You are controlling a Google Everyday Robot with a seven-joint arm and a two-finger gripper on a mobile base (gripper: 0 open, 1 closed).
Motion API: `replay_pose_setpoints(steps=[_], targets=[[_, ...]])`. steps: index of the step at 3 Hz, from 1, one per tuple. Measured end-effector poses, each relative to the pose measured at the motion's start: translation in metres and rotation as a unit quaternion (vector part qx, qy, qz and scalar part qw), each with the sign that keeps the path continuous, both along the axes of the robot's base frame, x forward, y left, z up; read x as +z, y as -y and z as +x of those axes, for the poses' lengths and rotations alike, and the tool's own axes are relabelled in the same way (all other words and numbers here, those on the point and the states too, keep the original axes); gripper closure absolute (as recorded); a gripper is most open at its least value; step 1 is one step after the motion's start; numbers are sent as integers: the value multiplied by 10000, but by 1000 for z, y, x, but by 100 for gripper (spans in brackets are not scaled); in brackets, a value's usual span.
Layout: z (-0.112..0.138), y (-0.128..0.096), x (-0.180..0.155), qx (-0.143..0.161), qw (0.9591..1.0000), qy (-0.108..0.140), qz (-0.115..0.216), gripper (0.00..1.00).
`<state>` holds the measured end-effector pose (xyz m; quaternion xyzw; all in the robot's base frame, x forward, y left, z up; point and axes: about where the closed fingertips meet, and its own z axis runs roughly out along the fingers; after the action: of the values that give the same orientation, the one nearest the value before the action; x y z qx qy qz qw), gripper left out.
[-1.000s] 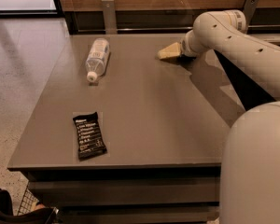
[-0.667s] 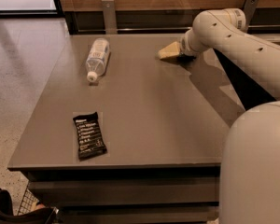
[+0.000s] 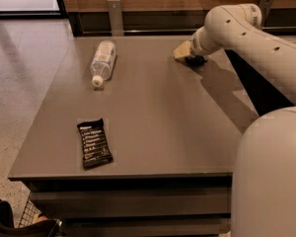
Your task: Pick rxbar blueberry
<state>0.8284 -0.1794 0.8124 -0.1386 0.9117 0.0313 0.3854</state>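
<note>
The robot's white arm (image 3: 246, 33) reaches over the far right part of the flat grey-brown counter (image 3: 158, 112). Its beige claw (image 3: 185, 52) sits low there, touching the surface or just above it. Right under and beside the claw lies a small dark shape, which I take to be the rxbar blueberry (image 3: 195, 61), the short navy-blue wrapped snack bar. The claw hides most of it, so neither its colour nor its print can be confirmed. I cannot tell from this angle whether the claw is wide, narrow or already holding the bar.

2 other things lie on the counter, both well apart from the claw. A clear plastic water bottle (image 3: 102, 60) with a white cap lies on its side at the far left. A longer black rectangular bar wrapper (image 3: 94, 143) with white text lines lies near the front left edge. Neither is the target.

Judging by where the claw is, the approach is done and the step in hand is the grasp itself. The next move calls for the claw to straddle the bar's narrow width, press down enough to catch the flat wrapper, close firmly and then lift straight up. A thin wrapper lying flat is likely to slip out or be pushed toward the far edge, so the closing should be centred on the bar.
</note>
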Motion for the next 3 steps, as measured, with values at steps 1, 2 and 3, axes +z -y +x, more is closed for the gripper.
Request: replay_pose_setpoints(steps=[1, 2, 3], targets=[[0, 0, 6, 1, 10000, -2, 0, 100], [0, 0, 6, 1, 10000, -2, 0, 100], [2, -4, 26, 254, 9996, 99, -118, 100]])
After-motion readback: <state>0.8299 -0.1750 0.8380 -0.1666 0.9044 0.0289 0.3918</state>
